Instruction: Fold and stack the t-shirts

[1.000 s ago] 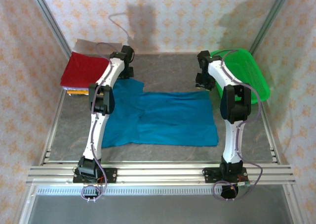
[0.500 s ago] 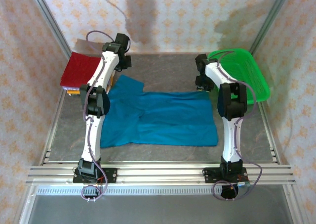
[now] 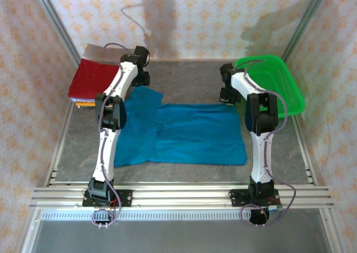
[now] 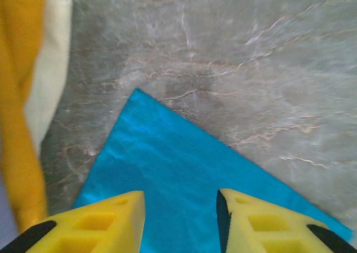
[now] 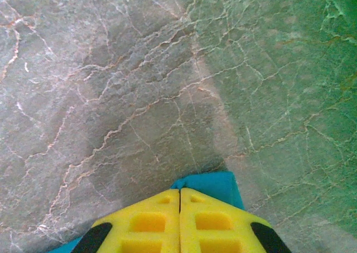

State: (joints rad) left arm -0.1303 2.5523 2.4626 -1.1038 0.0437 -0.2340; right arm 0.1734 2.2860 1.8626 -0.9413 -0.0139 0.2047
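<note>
Nearest my bases, the teal-blue shirt (image 3: 184, 133) lies folded in half lengthwise across the middle of the table (image 3: 184, 172). Its near edge is straight where the fold has been made, so I judge the folding of this one has already begun.

At its far edge, my left gripper (image 4: 179, 200) hangs over the far left corner of the cloth. The fingers stand moderately apart, with blue fabric showing in the gap and nothing pinched. My right gripper (image 5: 179, 194) is at the far right corner with its fingers pressed together. A tip of blue pokes out past them, so I take it that I hold that corner.

Farther left, the dark red shirt (image 3: 92, 79) sits folded on top of the stack, with the orange and yellow shirts (image 3: 88, 103) peeking out beneath it. That part looks done. What remains is finishing folding the blue one and putting it on that pile.

The green basket (image 3: 279, 82) sits far right, just beside my right arm. It could crowd a sweep on that side. The stack lies close to my left fingers.
</note>
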